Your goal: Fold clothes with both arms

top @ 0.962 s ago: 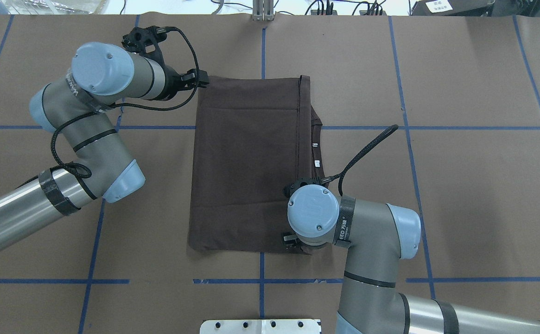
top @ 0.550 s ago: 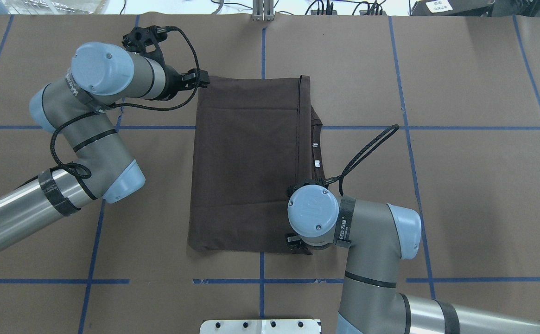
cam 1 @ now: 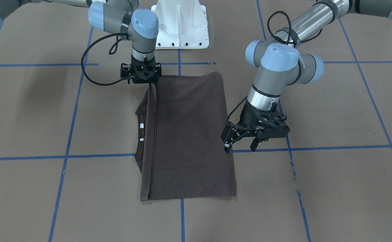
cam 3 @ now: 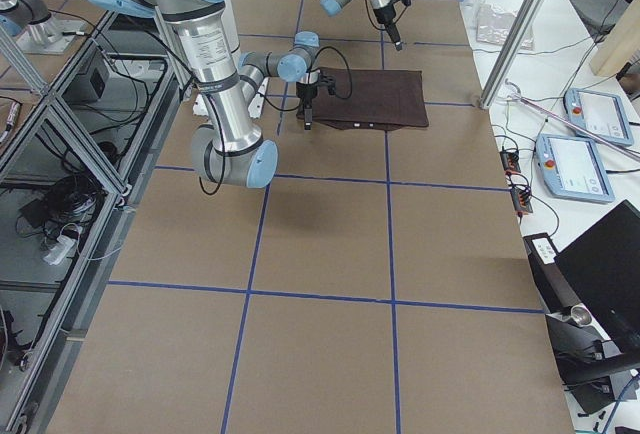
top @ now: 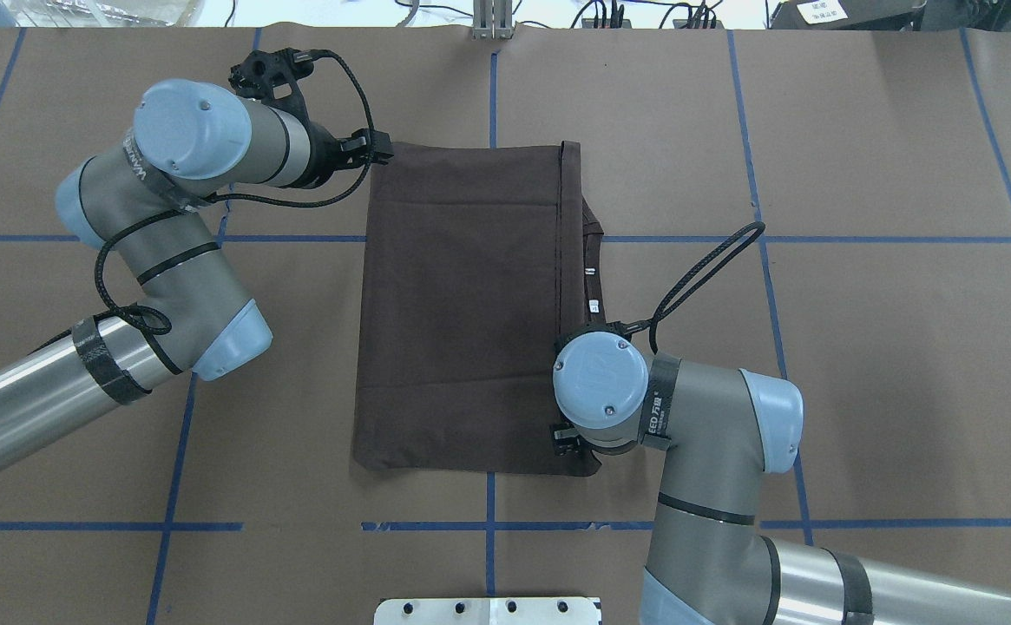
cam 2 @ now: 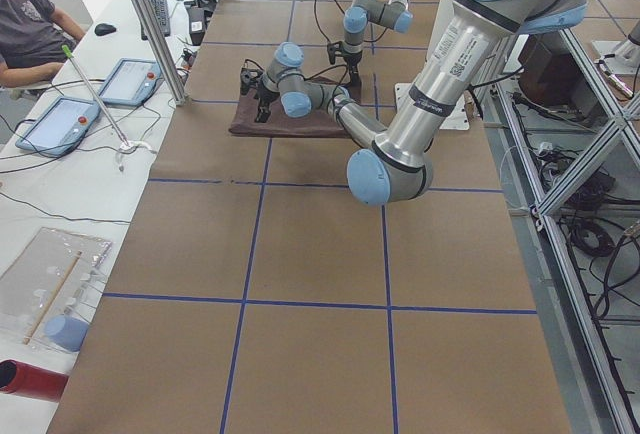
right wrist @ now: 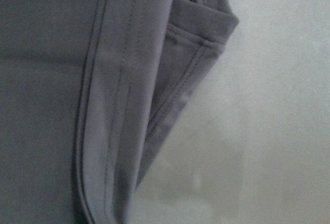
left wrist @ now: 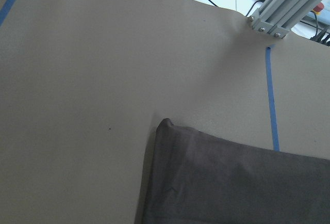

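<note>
My left tool [cam 1: 240,149] hangs well above the bench [cam 1: 317,188] with its 2 black fingers [cam 1: 227,143] spread wide and nothing between them. It sits close beside the long edge of the T-shirt [cam 1: 189,134] on my left side. My left wrist camera looks down on a softly rounded corner of the cloth [left wrist: 165,123] that rises in a small peak.

My right tool [cam 1: 142,78] points straight down at the near corner on the opposite side. I cannot tell from any view how far apart its fingers are or whether they have any cloth.

The T-shirt is matte, dark brown-grey cotton. It is folded into 1 long rectangle and lies flat in the middle of the bench between my 2 arms. A lengthwise flap lies on top, and its straight stitched hem [top: 560,260] runs almost the full length. Beyond that hem the ribbed collar [cam 1: 144,132] curves out, carrying 2 small white labels [cam 1: 142,125]. Faint straight creases cross the top layer. My right wrist camera, blurred and very close, shows parallel rows of stitching and a layered sleeve edge [right wrist: 201,43].

Dull brown paper covers the bench, gridded with blue tape [cam 1: 317,147]. A white base plate [cam 1: 182,30] sits at my end.
</note>
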You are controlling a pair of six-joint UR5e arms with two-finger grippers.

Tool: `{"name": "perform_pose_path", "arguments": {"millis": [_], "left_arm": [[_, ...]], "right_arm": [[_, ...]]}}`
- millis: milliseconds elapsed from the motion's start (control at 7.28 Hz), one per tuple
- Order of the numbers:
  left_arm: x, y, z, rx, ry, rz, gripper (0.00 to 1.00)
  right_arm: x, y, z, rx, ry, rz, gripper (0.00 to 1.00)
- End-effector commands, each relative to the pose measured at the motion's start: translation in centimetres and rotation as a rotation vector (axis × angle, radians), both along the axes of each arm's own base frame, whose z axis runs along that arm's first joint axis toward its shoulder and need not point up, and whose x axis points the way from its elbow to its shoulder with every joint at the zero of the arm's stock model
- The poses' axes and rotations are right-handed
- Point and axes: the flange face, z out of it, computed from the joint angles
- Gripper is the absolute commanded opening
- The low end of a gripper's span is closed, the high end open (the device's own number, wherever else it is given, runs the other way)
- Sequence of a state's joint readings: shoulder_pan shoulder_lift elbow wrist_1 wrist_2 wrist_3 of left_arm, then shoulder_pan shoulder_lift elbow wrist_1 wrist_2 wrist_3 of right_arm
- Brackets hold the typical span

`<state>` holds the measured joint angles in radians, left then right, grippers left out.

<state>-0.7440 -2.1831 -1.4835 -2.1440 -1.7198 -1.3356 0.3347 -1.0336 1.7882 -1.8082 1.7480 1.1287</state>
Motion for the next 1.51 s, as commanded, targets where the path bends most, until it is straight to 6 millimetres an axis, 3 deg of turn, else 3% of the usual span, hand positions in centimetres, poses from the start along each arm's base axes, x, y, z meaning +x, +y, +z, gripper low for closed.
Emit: {"name": "perform_pose_path", "arguments": {"millis": [0,137,275,550,687,824,962,1099,1236,1374], "left_arm": [[0.0,0.0,-0.1,0.001,0.001,0.0,1.0],[0.0,0.0,-0.2,0.002,0.003,0.0,1.0],[0.0,0.0,-0.2,0.001,0.003,0.001,1.0],[0.0,0.0,-0.2,0.001,0.003,0.001,1.0],[0.4,0.6,-0.4,-0.014,0.022,0.024,1.0],[-0.2,3.3,0.9,-0.178,0.118,0.097,1.0],[-2.2,6.7,1.1,-0.275,0.192,0.101,1.0],[-2.0,12.1,2.6,-0.38,0.231,0.104,1.0],[-0.8,16.2,3.1,-0.441,0.248,0.058,1.0],[3.1,20.8,3.5,-0.5,0.202,0.011,1.0]], "right_arm": [[2.4,-1.1,2.2,-0.016,0.046,0.028,1.0],[4.2,-1.7,1.8,-0.007,0.03,0.039,1.0],[4.2,-1.8,1.9,0.0,0.034,0.042,1.0],[5.7,-3.5,-0.1,0.011,-0.015,0.071,1.0],[7.0,-4.2,-2.0,0.033,-0.08,0.097,1.0],[8.4,-4.7,-4.1,0.074,-0.183,0.118,1.0],[8.6,-4.7,-4.8,0.095,-0.24,0.115,1.0],[8.6,-4.7,-5.3,0.115,-0.278,0.102,1.0],[8.7,-4.6,-5.9,0.125,-0.326,0.091,1.0],[9.0,-4.5,-5.9,0.129,-0.363,0.082,1.0]]}}
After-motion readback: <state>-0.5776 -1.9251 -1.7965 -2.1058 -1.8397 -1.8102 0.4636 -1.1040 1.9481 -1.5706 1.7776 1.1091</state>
